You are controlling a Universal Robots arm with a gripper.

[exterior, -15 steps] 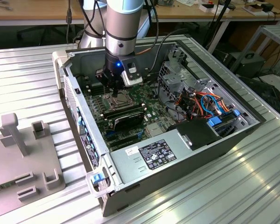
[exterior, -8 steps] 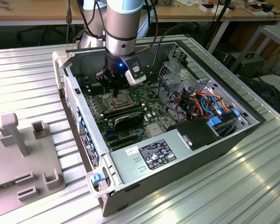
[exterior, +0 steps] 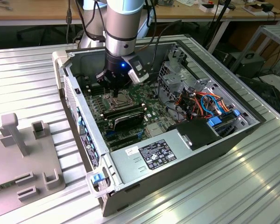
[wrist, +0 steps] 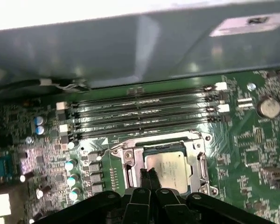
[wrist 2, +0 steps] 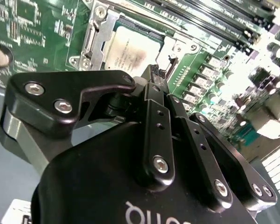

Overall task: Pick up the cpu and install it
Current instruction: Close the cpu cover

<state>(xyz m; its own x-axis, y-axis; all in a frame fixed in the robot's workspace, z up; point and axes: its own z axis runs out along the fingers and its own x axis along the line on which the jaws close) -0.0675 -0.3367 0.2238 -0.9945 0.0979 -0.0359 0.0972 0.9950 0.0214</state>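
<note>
**Cpu** [wrist: 170, 168] lying flat in its socket [wrist: 198, 159] on the green board, beside the memory slots [wrist: 140, 112]. In the exterior view this spot sits toward 10 o'clock within the open computer case [exterior: 186, 182]. Gripper [wrist: 147, 175] at the cpu's edge, jaws pressed together and holding nothing. The cpu is judged light, rigid, thin and fragile underneath, best grasped by opposite edges.

Matt black gripper [wrist 2: 153, 74]; dull metal cpu [wrist 2: 130, 46] (smudged); ribbed metal table [exterior: 214, 196].

cpu [wrist: 168, 170] in socket [wrist: 199, 162] | socket on motherboard [wrist: 249, 144] | gripper [wrist: 148, 175] above cpu
</note>
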